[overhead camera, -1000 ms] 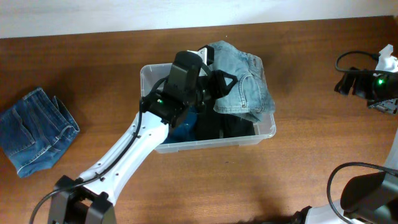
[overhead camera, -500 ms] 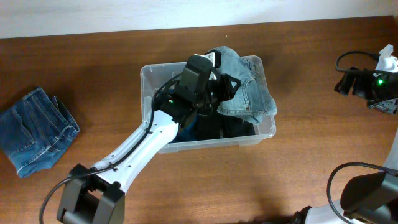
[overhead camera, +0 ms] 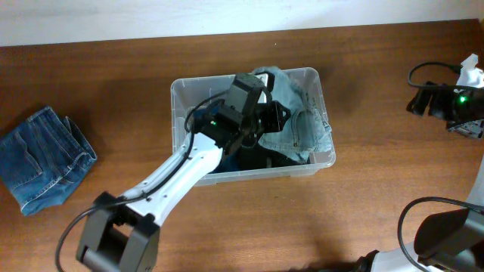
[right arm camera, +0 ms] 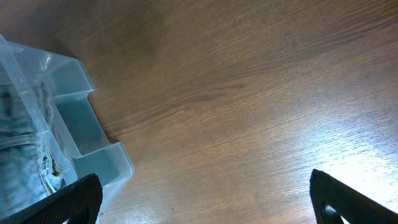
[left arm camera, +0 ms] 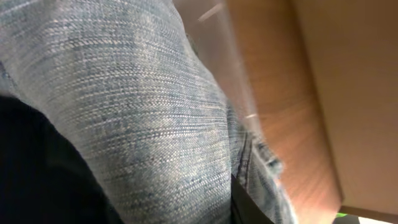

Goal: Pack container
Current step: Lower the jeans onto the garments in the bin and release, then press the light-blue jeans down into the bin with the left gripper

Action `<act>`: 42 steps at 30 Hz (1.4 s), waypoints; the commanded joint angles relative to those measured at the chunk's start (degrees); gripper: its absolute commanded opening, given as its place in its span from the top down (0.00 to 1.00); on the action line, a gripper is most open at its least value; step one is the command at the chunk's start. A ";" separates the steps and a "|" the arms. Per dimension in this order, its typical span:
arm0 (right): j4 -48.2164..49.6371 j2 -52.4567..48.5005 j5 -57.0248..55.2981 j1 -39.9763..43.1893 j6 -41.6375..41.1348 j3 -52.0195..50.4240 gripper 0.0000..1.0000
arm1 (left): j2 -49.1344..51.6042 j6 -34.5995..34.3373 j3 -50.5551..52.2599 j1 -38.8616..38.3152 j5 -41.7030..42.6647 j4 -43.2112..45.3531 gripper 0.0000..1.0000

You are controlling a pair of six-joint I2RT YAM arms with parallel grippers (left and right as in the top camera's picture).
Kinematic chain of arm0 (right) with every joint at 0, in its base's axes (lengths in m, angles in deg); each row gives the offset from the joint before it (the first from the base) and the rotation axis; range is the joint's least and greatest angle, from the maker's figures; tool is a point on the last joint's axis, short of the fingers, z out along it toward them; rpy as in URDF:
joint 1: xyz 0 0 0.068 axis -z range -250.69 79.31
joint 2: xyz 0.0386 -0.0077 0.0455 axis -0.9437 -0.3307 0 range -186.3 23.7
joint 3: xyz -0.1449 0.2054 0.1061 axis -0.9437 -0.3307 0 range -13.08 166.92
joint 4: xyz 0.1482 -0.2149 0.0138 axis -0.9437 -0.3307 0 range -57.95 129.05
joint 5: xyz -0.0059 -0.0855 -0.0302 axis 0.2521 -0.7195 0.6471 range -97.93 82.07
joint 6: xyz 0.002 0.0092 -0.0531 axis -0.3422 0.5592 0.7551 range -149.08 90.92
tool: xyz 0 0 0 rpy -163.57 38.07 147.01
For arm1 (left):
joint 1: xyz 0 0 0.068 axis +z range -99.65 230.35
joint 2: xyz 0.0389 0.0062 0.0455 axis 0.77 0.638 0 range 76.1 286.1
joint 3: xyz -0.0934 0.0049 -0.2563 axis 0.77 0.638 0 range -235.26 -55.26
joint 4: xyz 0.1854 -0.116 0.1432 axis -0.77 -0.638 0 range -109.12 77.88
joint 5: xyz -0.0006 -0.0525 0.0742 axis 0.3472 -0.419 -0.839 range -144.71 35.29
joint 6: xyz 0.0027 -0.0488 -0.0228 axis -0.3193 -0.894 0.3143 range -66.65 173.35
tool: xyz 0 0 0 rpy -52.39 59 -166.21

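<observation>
Packing is judged to be mid-step, with a garment being pushed down into place. The table (overhead camera: 393, 174) is bare wood. The container (overhead camera: 177, 113) is set mid-table, nearer the far edge than the near one. The left arm (overhead camera: 174, 175) is reached out from the near edge over the container's near wall. Light jeans (overhead camera: 308, 125) are bunched in the container's right half, on top of dark clothes (overhead camera: 261, 160), and are lapped up to the right rim. Folded dark jeans (overhead camera: 45, 159) are left at the left edge, well apart from the container and not yet packed. The left gripper (overhead camera: 271, 119) is sunk against the light jeans. Mostly close denim is shown in its wrist view, and the fingers are pinched on cloth. The right gripper (right arm camera: 204, 183) is parked near the right edge, beside the container's corner, its fingers spread wide and empty.

Next, the light jeans would need to be tucked below the rim and let go. The dark jeans at the left edge could then be fetched.
</observation>
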 commanded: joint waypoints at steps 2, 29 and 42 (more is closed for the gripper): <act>0.02 -0.02 -0.09 0.22 0.39 0.59 0.02 | 2.23 1.81 -1.46 -0.68 0.20 -4.02 0.54; 0.02 -0.02 -0.09 0.22 0.39 0.59 0.02 | -1.57 9.44 -2.10 2.43 -19.26 -22.47 0.01; 0.02 -0.02 -0.11 0.22 0.37 0.59 0.01 | -3.91 14.91 -13.18 -0.33 -22.82 -28.63 0.44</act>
